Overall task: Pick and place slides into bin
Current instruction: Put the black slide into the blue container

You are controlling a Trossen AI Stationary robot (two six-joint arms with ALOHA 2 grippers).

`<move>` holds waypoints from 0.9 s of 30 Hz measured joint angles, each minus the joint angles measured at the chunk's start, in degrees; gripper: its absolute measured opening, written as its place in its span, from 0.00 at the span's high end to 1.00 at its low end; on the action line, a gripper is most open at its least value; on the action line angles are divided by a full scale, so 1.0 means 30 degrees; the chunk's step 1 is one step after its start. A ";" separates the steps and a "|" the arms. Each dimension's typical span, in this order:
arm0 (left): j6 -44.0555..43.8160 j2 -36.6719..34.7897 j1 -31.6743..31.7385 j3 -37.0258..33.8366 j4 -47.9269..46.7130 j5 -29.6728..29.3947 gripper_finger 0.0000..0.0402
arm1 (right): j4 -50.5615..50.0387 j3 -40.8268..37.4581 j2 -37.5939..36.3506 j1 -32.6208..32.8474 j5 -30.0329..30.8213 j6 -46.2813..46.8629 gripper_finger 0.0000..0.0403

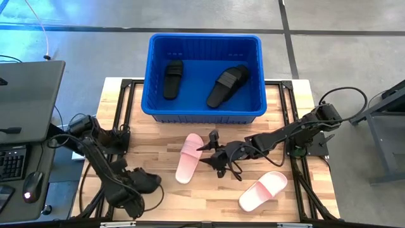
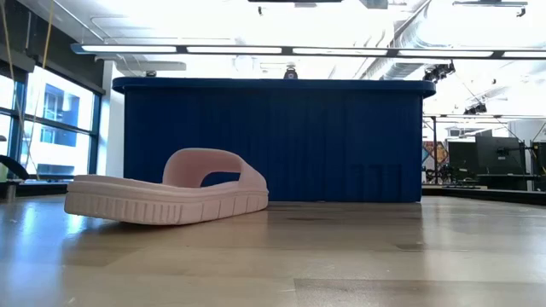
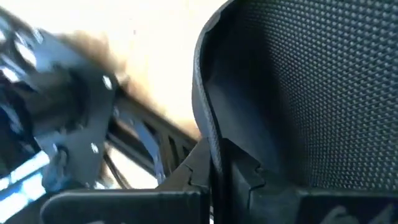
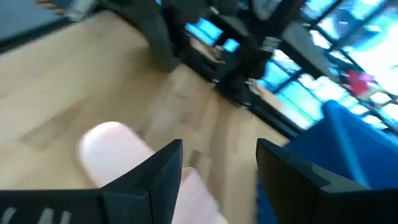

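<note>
Laptop (image 1: 28, 101), keyboard (image 1: 11, 163), probably a mouse (image 1: 33, 185), beside wooden table (image 1: 158, 149).

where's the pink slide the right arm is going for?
In the high view the pink slide lies on the table's middle, just in front of the blue bin, with the right tool open beside it. A second pink slide lies nearer the front right.

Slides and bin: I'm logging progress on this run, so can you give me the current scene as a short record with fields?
slides in bin: three black slides lying in the blue bin
slides on table: two pale pink, one mid-table, one nearer the front right
left claw: at the front left of the table, shut on a black slide
right claw: open, beside the mid-table pink slide
other slides: none seen
task state: not finished
</note>
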 joint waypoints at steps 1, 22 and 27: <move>0.0099 0.0000 -0.0007 0.0510 -0.0322 -0.0578 0.97 | 0.0166 0.0000 -0.0004 0.0006 0.0737 -0.0010 0.51; 2.2313 -0.0015 0.3990 1.4237 -0.1677 -2.3287 0.99 | 0.0202 0.0018 -0.3213 0.5133 1.5947 0.1515 0.51; 2.7155 -0.0483 0.8188 1.6267 -0.1672 -2.6150 0.99 | -0.3778 0.0022 -0.3919 0.6265 1.8100 0.4416 0.51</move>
